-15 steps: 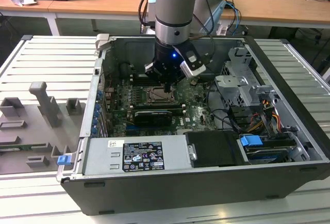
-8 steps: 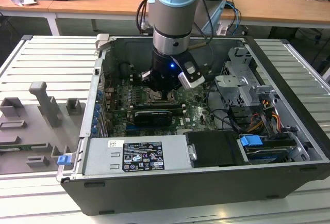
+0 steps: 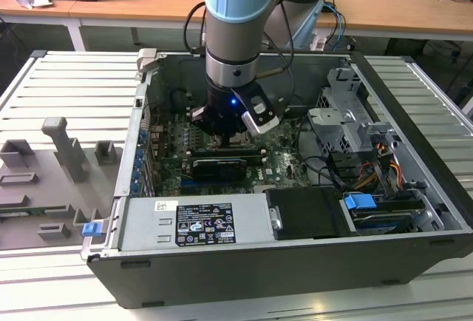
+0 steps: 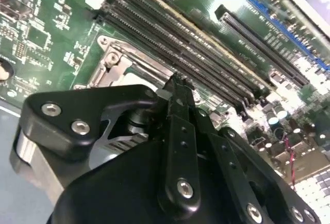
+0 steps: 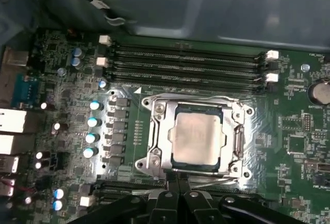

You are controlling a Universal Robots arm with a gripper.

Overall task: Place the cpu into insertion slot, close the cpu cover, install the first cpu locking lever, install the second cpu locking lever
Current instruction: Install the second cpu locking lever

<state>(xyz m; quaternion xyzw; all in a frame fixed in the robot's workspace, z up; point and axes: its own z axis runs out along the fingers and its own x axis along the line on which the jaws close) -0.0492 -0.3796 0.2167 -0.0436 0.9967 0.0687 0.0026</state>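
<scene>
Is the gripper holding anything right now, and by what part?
Cannot be told. The gripper sits at the closed cpu cover's edge, the cpu seated underneath.

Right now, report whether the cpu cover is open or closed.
Closed: the cpu cover lies flat, framing the cpu seated in the insertion slot.

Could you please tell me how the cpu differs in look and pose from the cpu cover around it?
In the first wrist view, the cpu is a solid square with a dull, tan-silver face, while the cpu cover is a brighter metal frame with a cut-out middle. The cpu sits inside that opening; the cpu cover lies around it, over its edges. The cpu face is plain; the cpu cover carries screws at its corners. Both lie flat on the green motherboard.
</scene>
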